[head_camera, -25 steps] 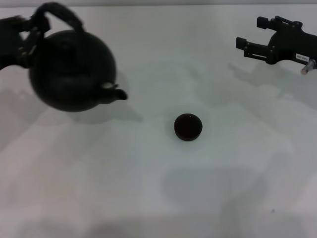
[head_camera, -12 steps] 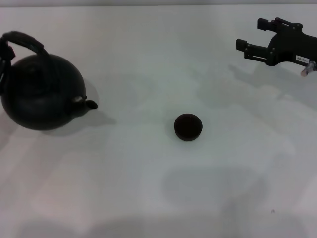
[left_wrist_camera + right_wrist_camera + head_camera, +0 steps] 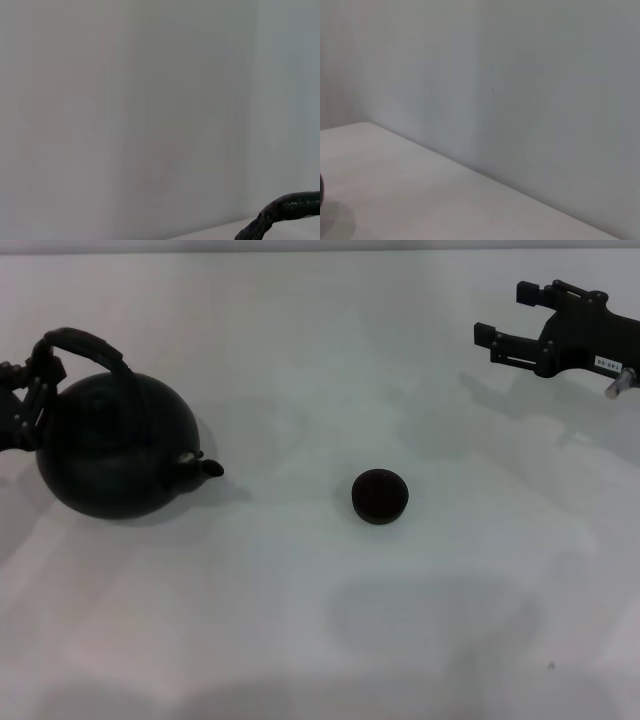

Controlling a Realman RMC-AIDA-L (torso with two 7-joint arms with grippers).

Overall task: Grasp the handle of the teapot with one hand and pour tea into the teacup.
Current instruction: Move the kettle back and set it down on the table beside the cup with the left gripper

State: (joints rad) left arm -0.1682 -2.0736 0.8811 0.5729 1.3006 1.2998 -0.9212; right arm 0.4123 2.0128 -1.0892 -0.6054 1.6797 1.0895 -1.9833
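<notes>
teapot (image 3: 115,450) (round, black) | left end effector (image 3: 30,390) pinching arched handle (image 3: 85,345) | teacup (image 3: 380,496) apart

a plain white table (image 3: 300,620) lay under everything. the black teapot (image 3: 115,445) was held just above it near the left edge, spout toward the small black teacup (image 3: 380,496), which stood well apart, near the middle.

One teapot (image 3: 115,450), one teacup (image 3: 380,496), two tools: left tool (image 3: 25,400), right tool (image 3: 500,340).
</notes>
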